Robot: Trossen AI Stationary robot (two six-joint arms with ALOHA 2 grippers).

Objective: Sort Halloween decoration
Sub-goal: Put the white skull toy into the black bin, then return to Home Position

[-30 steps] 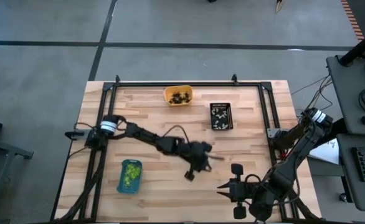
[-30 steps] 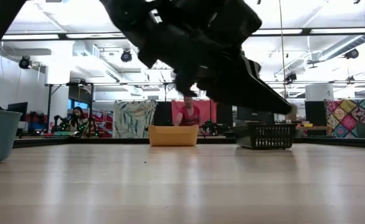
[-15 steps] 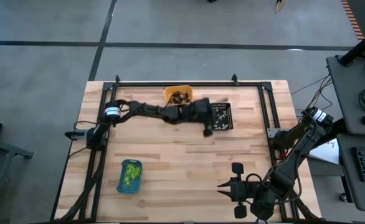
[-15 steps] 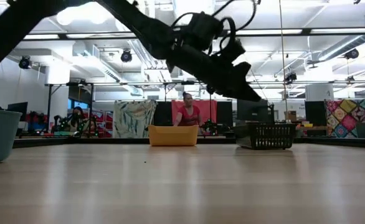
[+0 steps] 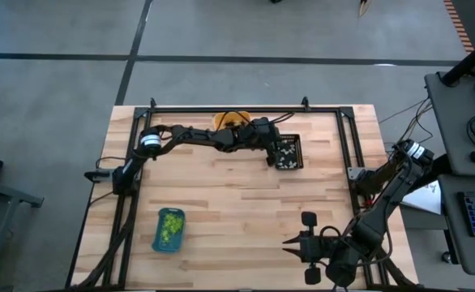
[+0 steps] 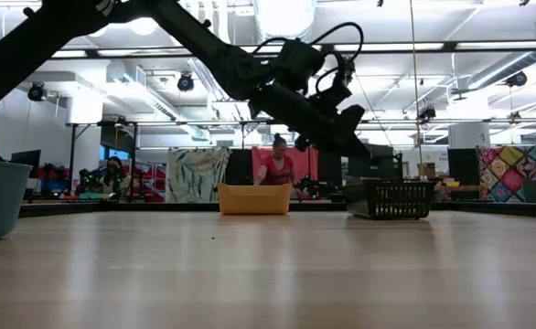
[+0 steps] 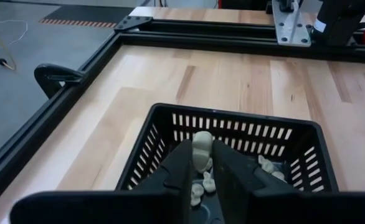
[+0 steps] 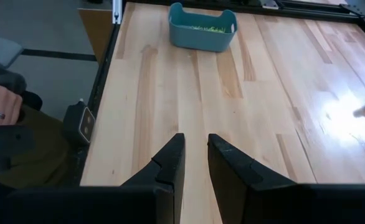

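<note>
My left gripper (image 5: 271, 156) reaches over the left part of the black tray (image 5: 299, 139) at the far side of the table and is shut on a whitish trinket (image 7: 200, 151). More whitish trinkets (image 7: 267, 165) lie inside that tray (image 7: 232, 116). In the low view this gripper (image 6: 356, 146) hangs above the black tray (image 6: 391, 199). The orange tray (image 5: 221, 123) with dark trinkets sits left of it, partly under the arm. The blue tray (image 5: 169, 229) holds lime-green trinkets. My right gripper (image 5: 291, 246) waits open near the table's near right edge. My left gripper pinches the whitish trinket between its two fingers (image 7: 181, 163); the trinket's rounded top (image 7: 201, 140) stands out past the fingertips. The fingers slant down from the table's left. The trinket is lifted clear, above the inside of the black tray.
Bare wooden table lies between the trays and in front of my right gripper (image 8: 195, 155). A black metal frame (image 5: 246, 109) runs along the table's edges. In the low view a person (image 6: 275, 168) sits in the room behind the orange tray (image 6: 254, 198).
My left arm has swung from the middle of the table toward the far edge, rising on the way, and now holds its gripper over the black tray. The right arm has kept still.
</note>
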